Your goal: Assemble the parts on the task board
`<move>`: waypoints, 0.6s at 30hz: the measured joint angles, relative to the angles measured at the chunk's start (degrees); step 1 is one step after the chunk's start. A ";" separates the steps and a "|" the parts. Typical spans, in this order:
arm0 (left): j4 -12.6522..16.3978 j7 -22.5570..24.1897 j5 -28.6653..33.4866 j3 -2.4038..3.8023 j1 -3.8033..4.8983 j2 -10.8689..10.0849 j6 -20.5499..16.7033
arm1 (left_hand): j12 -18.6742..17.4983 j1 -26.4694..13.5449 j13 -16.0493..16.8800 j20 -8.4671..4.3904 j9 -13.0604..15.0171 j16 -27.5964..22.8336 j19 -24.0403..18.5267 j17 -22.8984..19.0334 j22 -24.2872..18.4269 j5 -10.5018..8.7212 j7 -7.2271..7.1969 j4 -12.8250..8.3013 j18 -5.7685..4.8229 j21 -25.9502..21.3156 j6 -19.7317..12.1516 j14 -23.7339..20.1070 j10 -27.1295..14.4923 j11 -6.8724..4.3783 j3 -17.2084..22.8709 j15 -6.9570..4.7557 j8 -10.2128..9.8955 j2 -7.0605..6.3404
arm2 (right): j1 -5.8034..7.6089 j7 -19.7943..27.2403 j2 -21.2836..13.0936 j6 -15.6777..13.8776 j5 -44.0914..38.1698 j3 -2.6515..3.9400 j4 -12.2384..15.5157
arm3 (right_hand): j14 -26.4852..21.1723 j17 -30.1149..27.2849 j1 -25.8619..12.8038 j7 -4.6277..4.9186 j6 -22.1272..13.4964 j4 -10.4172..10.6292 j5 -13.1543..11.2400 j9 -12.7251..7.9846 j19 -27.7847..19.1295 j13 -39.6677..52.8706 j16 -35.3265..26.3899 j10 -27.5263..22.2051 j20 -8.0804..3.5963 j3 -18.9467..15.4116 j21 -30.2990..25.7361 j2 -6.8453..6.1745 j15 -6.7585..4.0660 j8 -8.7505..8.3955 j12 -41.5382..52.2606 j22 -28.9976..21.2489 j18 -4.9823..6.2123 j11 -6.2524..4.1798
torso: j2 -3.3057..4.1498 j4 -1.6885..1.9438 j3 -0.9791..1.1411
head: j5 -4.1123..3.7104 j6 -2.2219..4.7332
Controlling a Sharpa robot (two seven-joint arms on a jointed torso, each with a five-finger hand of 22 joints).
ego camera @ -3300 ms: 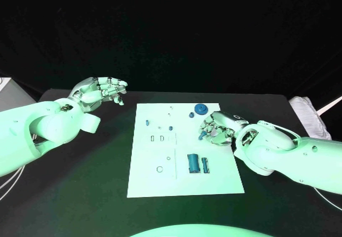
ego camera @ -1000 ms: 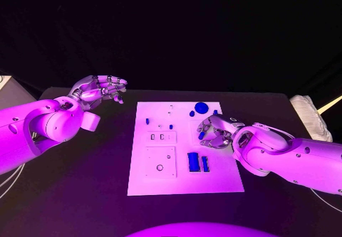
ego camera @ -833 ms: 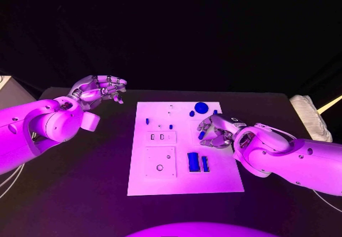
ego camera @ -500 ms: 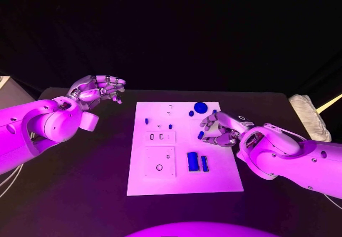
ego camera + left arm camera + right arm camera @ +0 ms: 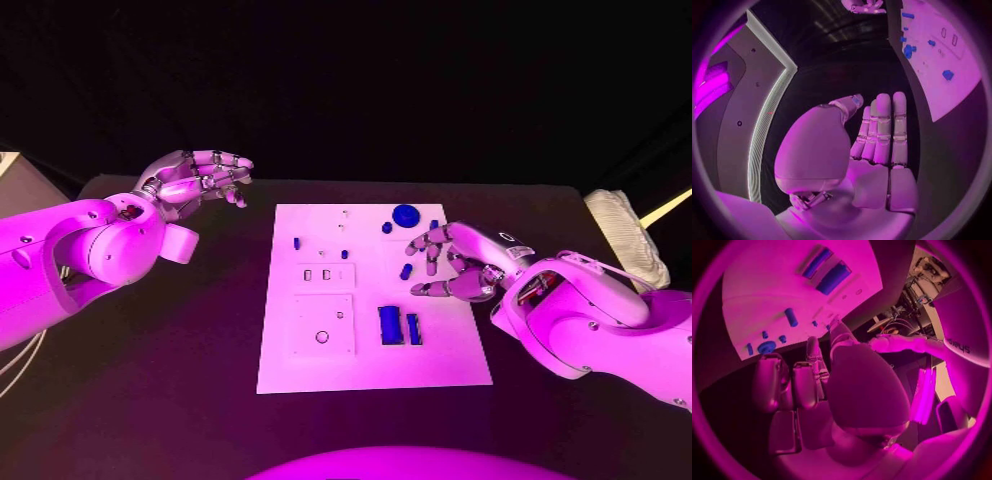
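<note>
The right robot hand (image 5: 450,268) has drawn back from the task board (image 5: 372,372) over the last second: a moment ago it hung curled over the board's right edge, close above a small blue peg (image 5: 405,271), and now it sits higher, fingers spread and empty, with the peg lying bare on the white plate just beside its fingertips. The peg looks to be where it was, so the retreat reads as a release or an abandoned try, not a carry (whether the peg is seated in a hole I cannot tell). The two blue bars (image 5: 397,326) lie side by side nearer the robot, and the round blue disc (image 5: 407,214) rests at the board's far right corner, all unmoved. The left robot hand (image 5: 198,180) has stayed raised over the dark worktop (image 5: 173,340) well left of the board, fingers loosely curled, holding nothing. Most parts look loose, so the assembly seems barely begun
</note>
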 measured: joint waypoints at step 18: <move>0.04 0.01 -0.04 -0.09 -0.05 0.01 0.03 | 0.00 -0.23 -0.06 0.00 -0.06 0.22 0.00 0.00 -0.06 0.00 0.00 0.00 0.00 0.00 0.00 0.00 0.00 0.00 0.00 0.00 0.00 0.23 | -4.66 -2.46 4.20 5.60 -3.59 -0.62 0.15 | -0.02 10.14 -1.01 1.35 -3.06 0.69 1.24 -0.75 0.05 18.70 5.40 -0.17 0.37 -6.83 6.28 -1.88 0.90 -1.89 17.74 -0.01 -1.00 1.72 | 0.09 0.05 -0.02 | -0.03 0.01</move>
